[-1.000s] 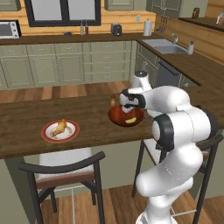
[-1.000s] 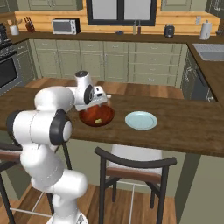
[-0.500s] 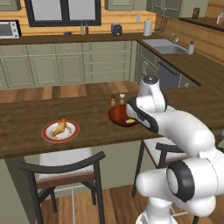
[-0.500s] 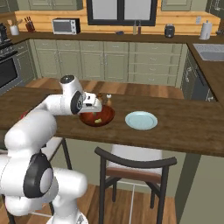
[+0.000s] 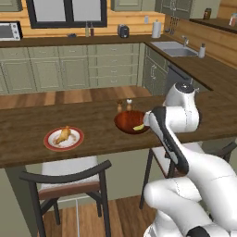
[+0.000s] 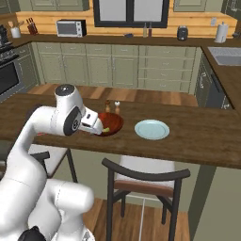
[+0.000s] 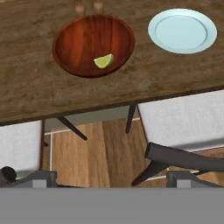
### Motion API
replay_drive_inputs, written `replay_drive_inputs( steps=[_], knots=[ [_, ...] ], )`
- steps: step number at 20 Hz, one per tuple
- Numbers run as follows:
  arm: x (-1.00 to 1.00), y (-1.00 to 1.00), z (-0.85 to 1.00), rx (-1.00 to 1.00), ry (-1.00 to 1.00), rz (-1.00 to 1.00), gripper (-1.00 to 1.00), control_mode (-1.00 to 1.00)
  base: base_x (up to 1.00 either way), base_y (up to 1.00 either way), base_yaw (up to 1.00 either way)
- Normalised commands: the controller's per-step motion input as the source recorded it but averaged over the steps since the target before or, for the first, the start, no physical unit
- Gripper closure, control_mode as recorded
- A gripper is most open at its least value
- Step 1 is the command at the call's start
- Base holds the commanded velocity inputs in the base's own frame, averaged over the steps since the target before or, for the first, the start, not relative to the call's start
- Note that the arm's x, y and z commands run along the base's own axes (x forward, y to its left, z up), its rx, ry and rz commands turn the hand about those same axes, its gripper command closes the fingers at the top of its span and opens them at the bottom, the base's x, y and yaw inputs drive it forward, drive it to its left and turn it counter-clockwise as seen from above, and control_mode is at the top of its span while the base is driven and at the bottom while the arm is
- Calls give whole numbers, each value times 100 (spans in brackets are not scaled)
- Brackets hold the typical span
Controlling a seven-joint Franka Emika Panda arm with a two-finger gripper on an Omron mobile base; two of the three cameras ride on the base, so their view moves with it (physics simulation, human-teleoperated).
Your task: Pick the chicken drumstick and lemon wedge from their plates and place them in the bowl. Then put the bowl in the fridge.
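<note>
lemon wedge already lay inside the bowl, a little off centre toward the near wall, and the light blue plate beside it on the worktop was bare. chicken drumstick sat on the red-rimmed white plate, well apart from the bowl along the same worktop. so half of the filling looked done, and the step in hand read as going for the drumstick.

the end effector hung off the near edge of the worktop, above the chairs, its two tips spread wide with nothing between them.

to do this step well, the arm would likely need to swing across to the red-rimmed plate at a safe height — clear of the bowl's rim and of the two small shakers just behind it. the drumstick is lumpy and tapers, so closing across its thicker middle should hold better than pinching the thin end. descend straight down, stop short of the plate, and close gently — a sideways nudge could slide the piece off the plate.
</note>
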Motion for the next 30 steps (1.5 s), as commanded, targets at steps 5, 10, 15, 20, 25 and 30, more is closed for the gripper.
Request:
replay_drive_inputs(
  steps=[5,10,15,20,25,30],
  knots=[
    [-97,0,5,-1,0,0,-100,-100,0,0,0],
    [-31,0,-6,-2,0,0,-100,-100,0,0,0],
    [0,0,0,0,-2,0,-100,-100,0,0,0],
    [0,7,0,0,0,0,-100,100,0,15,0],
    [0,0,0,0,0,0,-100,100,-4,90,0],
    [0,0,0,0,0,0,-100,100,3,96,0]
  ],
)
